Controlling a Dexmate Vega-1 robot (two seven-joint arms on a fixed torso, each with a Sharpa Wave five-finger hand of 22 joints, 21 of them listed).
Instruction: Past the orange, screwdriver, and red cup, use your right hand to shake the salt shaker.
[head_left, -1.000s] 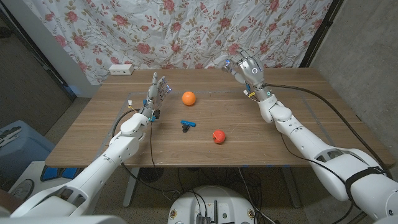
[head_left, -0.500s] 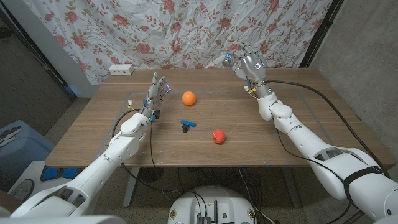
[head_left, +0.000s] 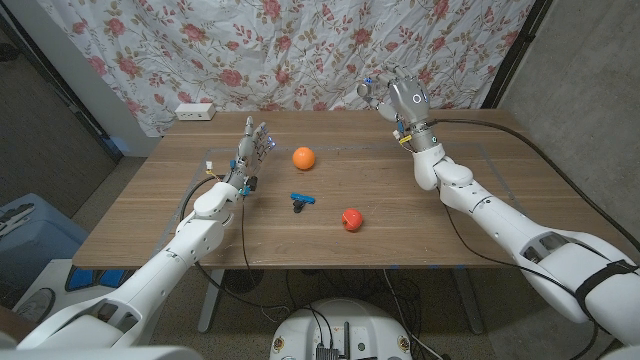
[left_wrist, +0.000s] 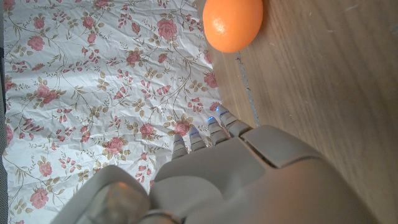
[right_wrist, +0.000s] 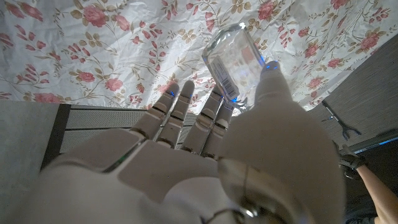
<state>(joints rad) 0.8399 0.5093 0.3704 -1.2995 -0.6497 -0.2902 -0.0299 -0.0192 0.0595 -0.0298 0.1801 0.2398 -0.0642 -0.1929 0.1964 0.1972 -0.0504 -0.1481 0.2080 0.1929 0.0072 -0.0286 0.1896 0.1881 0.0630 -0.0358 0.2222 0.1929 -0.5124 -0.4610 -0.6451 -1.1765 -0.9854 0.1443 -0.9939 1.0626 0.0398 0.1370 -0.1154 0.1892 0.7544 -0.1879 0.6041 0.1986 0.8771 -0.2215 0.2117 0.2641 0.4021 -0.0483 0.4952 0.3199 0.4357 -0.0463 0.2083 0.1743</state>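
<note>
Right wrist view gives me my right hand (right_wrist: 205, 168) up close: thumb and fingers (right_wrist: 214, 115) are pinched around the salt shaker (right_wrist: 235, 59), a clear glass bottle with a barcode label. It sticks out past the fingertips, long axis tilted, far end toward the floral curtain (right_wrist: 93, 50). On the head view that hand (head_left: 398, 100) is raised off the table's (head_left: 330, 250) far edge. My left hand (head_left: 250, 150) is held level, fingers apart and holding nothing, the orange (head_left: 303, 158) beside its fingertips.

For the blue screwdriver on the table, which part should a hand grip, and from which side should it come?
Grip the screwdriver across its blue handle, coming from above. It lies flat on the table with bare wood all around, so the fingers can probably close on both long sides.
</note>
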